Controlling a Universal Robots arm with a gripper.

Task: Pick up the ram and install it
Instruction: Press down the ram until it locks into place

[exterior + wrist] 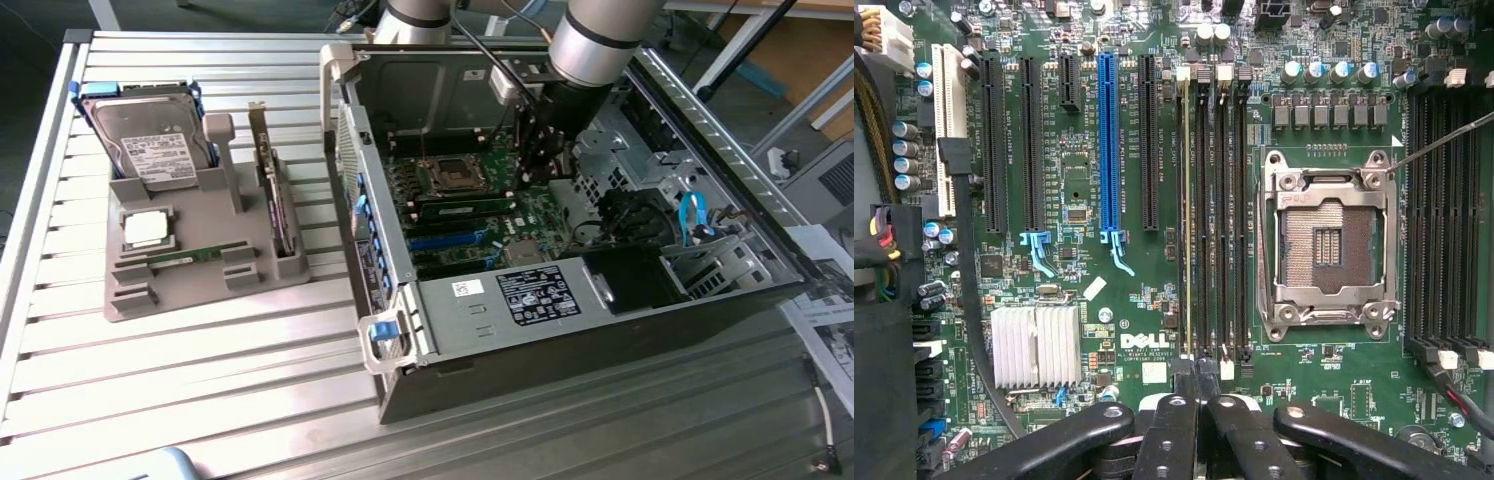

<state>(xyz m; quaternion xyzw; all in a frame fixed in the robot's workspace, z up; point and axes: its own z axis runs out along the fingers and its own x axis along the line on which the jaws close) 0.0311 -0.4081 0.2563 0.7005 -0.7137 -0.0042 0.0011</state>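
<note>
The ram (1186, 220) is a thin strip standing edge-on in one of the black memory slots beside the empty processor socket (1329, 240). In the exterior view the ram (461, 211) shows as a green strip lying along the slots inside the open computer case (534, 300). My gripper (1195, 372) hangs over one end of those slots, its two black fingertips pressed together with nothing between them. Whether the tips touch the ram's end I cannot tell. The gripper (545, 170) reaches down into the case from the arm above.
A grey holder (200, 290) on the exterior view's left carries a hard drive (154, 140), a silver processor chip (144, 228), an upright dark card (276, 200) and a thin green strip (180, 258). Case walls, cables and a drive cage (707, 260) surround the motherboard.
</note>
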